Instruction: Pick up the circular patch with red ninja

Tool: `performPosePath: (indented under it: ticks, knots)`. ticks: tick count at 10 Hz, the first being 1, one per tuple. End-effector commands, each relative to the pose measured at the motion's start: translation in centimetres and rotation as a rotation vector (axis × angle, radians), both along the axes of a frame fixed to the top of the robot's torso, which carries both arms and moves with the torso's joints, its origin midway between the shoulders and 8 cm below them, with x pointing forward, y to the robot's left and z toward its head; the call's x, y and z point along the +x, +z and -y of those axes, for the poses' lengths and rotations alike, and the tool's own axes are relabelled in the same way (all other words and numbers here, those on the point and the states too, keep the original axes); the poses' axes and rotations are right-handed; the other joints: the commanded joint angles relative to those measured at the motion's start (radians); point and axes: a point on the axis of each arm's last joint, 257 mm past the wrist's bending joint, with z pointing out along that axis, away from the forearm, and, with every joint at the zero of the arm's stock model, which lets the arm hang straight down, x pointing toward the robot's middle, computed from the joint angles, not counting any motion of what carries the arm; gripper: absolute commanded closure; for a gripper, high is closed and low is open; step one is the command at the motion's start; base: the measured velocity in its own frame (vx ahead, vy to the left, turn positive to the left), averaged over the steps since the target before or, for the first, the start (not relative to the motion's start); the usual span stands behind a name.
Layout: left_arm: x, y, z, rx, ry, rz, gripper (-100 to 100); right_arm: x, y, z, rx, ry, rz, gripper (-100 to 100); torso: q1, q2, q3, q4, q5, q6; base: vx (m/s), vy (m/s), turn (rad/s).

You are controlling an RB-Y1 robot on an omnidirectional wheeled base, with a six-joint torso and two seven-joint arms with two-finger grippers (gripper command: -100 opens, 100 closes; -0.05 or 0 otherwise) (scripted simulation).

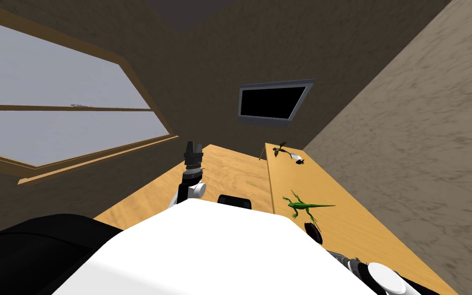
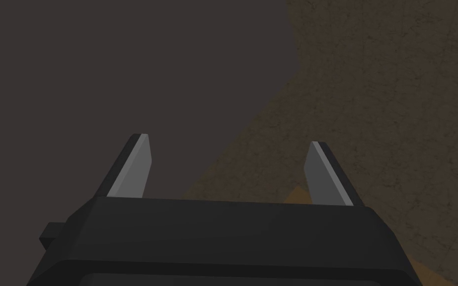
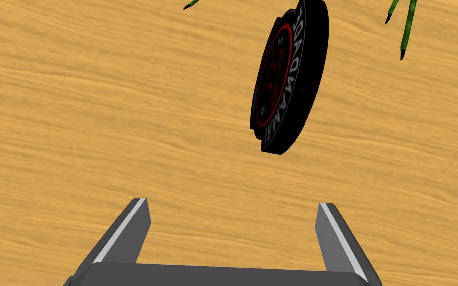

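1. The right gripper hangs over a light orange-yellow wooden table top with wavy grain. Its two thin grey blade fingers are spread wide and hold nothing.
2. One thick black round patch, with a red ring and white lettering on its face, sits on the wood ahead of those fingers. It is off to one side and apart from them.
3. In the head view the patch lies just beside the hind end of one bright green, spiky-toed toy lizard.
4. Two small dark things lie at the far end of the table, too small to make out.
5. The left gripper is raised at the table's left side. Its two fingers stand wide apart with nothing between them.
6. One dark-framed black rectangle hangs on the rough brown wall.
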Motion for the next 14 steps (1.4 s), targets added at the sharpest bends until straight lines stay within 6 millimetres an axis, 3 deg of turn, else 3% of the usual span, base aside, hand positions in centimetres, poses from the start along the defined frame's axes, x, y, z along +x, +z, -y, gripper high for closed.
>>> performPosePath:
  ticks: [1,10,11,12,14]
  knots:
    - [0.0,0.0,0.0,0.0,0.0,0.0,0,-0.8,0.0,-0.3,0.038,-0.037,-0.033,-100,0.0,0.0,0.0,0.0,0.0,0.0,0.125,-0.031,-0.068]
    - [0.0,0.0,0.0,0.0,0.0,0.0,0,-3.1,1.2,-0.1,0.136,-0.161,-0.152,-100,-0.001,0.001,0.0,0.0,0.0,0.0,0.125,-0.034,-0.044]
    - [0.0,0.0,0.0,0.0,0.0,0.0,0,-3.1,1.3,-0.2,0.138,-0.164,-0.155,0,0.0,0.004,0.002,0.001,0.0,0.0,0.008,-0.003,0.003]
    - [0.0,0.0,0.0,0.0,0.0,0.0,0,-1.4,1.6,1.8,0.102,-0.132,-0.131,-100,0.001,0.006,0.004,0.001,0.0,0.0,-0.01,0.023,0.006]
    - [0.0,0.0,0.0,0.0,0.0,0.0,0,-2.9,0.9,1.6,0.122,-0.168,-0.155,-100,0.003,0.009,0.005,0.002,0.001,0.0,-0.015,0.026,0.004]
